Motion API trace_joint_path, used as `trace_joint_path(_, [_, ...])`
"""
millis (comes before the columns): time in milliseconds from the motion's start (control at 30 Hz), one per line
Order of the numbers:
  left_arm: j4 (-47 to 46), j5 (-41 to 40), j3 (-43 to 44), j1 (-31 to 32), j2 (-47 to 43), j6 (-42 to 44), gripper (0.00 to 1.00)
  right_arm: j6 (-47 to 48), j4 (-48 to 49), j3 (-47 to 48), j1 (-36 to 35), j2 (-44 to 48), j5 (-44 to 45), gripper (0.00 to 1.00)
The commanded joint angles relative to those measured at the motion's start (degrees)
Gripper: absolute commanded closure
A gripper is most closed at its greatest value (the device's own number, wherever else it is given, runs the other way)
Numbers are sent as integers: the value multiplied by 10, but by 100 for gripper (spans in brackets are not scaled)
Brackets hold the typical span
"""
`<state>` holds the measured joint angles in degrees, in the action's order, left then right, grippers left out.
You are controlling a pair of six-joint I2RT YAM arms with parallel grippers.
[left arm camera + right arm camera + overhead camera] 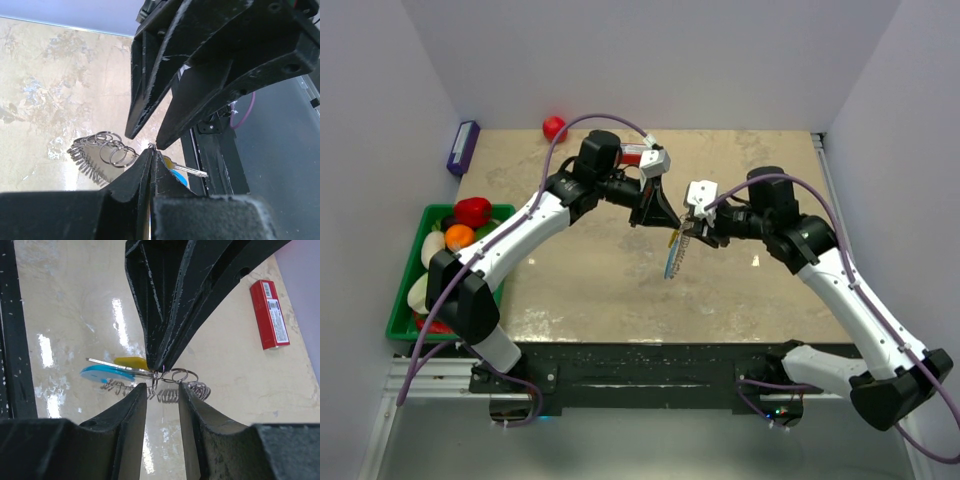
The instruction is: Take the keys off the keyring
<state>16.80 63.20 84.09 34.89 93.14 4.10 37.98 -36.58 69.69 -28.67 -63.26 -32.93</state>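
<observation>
Keyring (676, 250) and keys hang as one bunch between the two arms, over the middle of the tan surface (580, 290). In the left wrist view it shows as several silvery rings linked to a grey coil, just beside the tips of both tools.

Left tool (151, 150) is closed, its two black fingers pressed flat together, and its point pinches the bunch where the rings meet. From the right wrist camera the same closed tip comes down onto that junction.

Right tool (160, 387) has its jaws apart. One finger stands on each side of the rings and the coil shows through the gap between them. I cannot tell whether either finger touches the metal.

Keys (131, 361) stick out sideways from the junction: a yellow head, and beside it a light-blue head (102, 373) with a thin silver blade.

Farther back on the surface lies a red box (270, 315), well apart from the bunch. A red ball (554, 128) sits at the far edge. A green tray (405, 300) of coloured items stands at the left side.
</observation>
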Motion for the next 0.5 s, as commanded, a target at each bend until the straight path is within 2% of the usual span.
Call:
trace_joint_path(0, [-34, 10, 9, -1, -24, -8, 100, -21, 43, -6, -3, -6, 8, 67])
trace_joint_path(267, [-37, 10, 6, 0, -24, -9, 100, -33, 54, -4, -3, -18, -12, 74])
trace_joint_path(467, [-39, 9, 5, 0, -24, -9, 100, -31, 57, -11, -3, -19, -15, 92])
